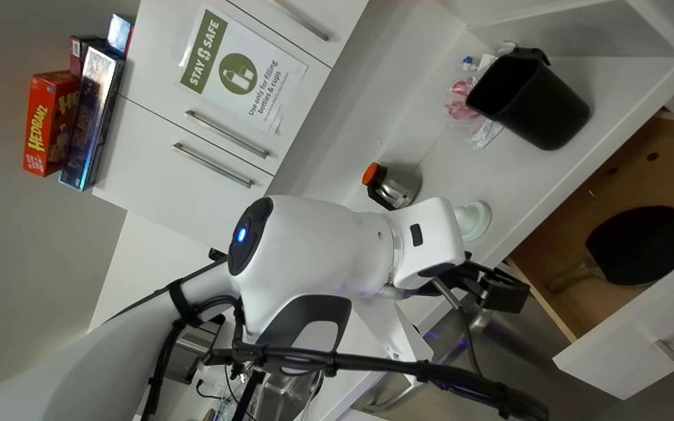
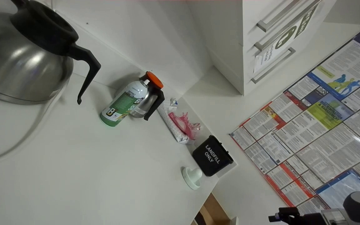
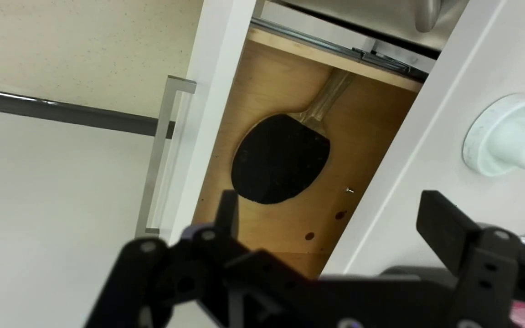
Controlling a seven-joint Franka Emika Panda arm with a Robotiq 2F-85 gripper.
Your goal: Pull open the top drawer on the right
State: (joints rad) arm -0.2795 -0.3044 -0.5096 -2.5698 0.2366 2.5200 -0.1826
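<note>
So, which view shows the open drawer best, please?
The wrist view shows the drawer from above, handle included, though the gripper hides some. In an exterior view its front is cropped; in an exterior view just a corner shows.

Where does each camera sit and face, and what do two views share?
In an exterior view: before the counter, facing it and the cupboards, past the white arm.
In an exterior view: seemingly above the counter, facing along it to a poster; a dark piece, lower right, may be the robot's.
Wrist view: on the arm, looking down into the open top drawer; jaws parted at the bottom.
Both exterior views share the black bin.
</note>
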